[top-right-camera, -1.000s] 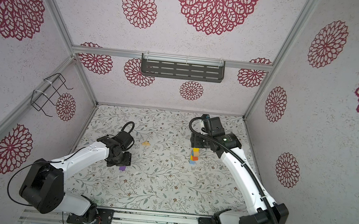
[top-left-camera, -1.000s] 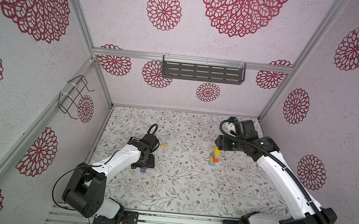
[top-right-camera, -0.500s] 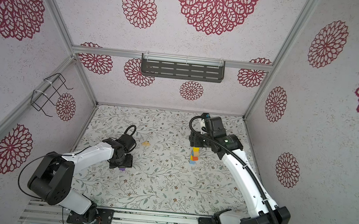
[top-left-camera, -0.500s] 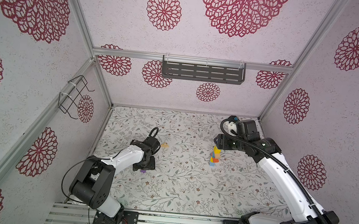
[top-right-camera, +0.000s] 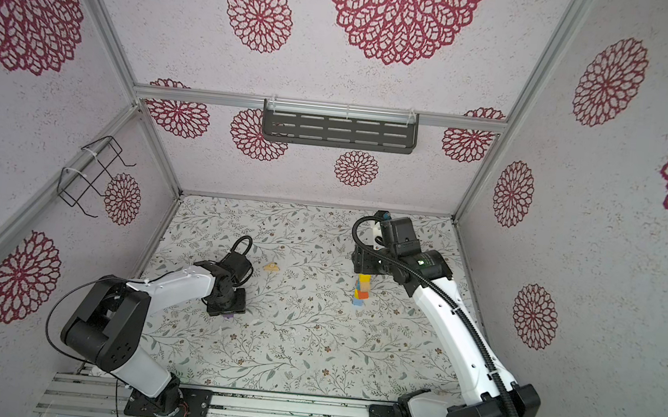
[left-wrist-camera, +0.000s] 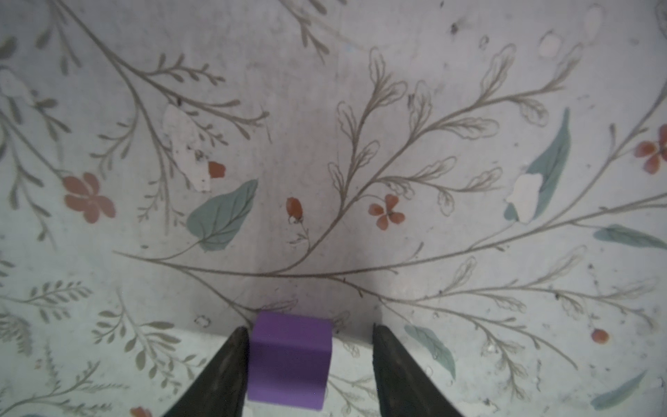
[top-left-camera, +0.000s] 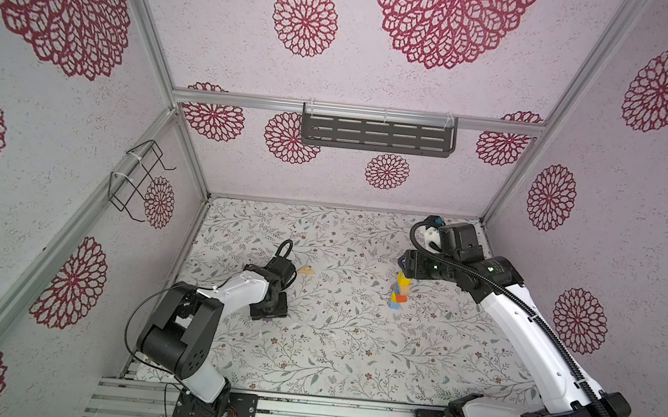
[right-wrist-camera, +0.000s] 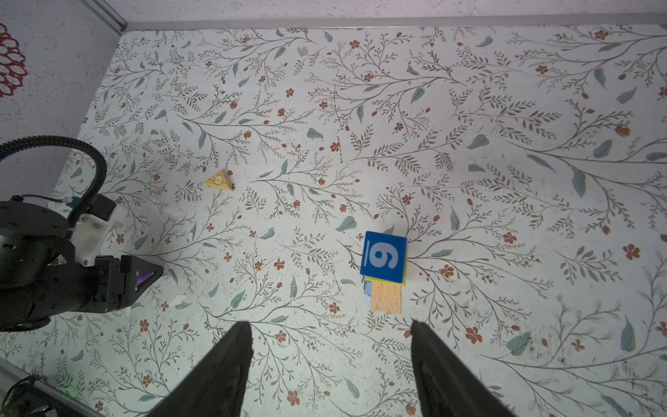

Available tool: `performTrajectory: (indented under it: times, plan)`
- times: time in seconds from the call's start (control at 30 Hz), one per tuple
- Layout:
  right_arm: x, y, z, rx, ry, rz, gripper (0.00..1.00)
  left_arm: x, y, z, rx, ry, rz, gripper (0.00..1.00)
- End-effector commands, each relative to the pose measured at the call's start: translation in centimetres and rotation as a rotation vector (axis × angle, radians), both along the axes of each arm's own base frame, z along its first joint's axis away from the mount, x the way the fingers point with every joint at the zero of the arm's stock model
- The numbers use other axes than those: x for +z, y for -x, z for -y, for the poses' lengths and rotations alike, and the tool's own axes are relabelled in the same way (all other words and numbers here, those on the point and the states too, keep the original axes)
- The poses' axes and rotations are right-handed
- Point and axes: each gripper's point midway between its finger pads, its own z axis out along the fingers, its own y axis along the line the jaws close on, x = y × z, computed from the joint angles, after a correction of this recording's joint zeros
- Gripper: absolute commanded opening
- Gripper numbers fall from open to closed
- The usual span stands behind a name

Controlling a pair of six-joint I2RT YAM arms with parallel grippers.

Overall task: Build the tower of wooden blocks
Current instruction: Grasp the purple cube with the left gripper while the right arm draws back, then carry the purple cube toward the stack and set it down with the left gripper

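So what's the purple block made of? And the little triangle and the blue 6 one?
Purple block: probably painted wood. It looks smooth, matte and evenly coloured, with no grain showing, so it could be plastic.
Triangle block: looks like bare pale wood with a printed circle mark.
Blue cube: likely painted wood with a pale 6 on top. The tan block beneath shows speckled grain.

- Off-white surface [top-left-camera: 332, 343], printed with grey-green leafy sprigs and small rust-red flowers.
- Pale lilac speckled walls [top-left-camera: 419, 88] with crimson lace rosettes.
- Yellow, orange and light blue bands on the wood block tower [top-left-camera: 401, 291], right of centre in both top views.
- Deep blue cube [right-wrist-camera: 383, 257] with a pale underlined "6".
- Plain purple block [left-wrist-camera: 288, 361].
- Tan triangle block [right-wrist-camera: 218, 180], circle mark.
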Motion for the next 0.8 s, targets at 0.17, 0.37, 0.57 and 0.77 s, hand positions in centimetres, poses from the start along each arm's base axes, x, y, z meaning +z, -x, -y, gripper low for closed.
performTrajectory:
  times: [0.17, 0.37, 0.57, 0.77]
  plan:
    - [1.3, 0.6, 1.0, -0.012, 0.021, 0.036, 0.72, 0.0, -0.7, 1.7, 0.034, 0.079, 0.029, 0.37]
    - [1.2, 0.9, 1.1, -0.013, 0.018, 0.041, 0.73, 1.5, -2.5, 5.2, 0.011, 0.138, 0.067, 0.35]
    - [1.4, 1.7, 1.7, -0.023, 0.012, 0.053, 0.73, 2.8, -6.1, 10.4, -0.037, 0.163, 0.09, 0.34]
    - [1.4, 2.4, 3.0, -0.061, 0.049, 0.063, 0.77, 1.5, -9.2, 15.4, -0.088, 0.156, 0.065, 0.35]
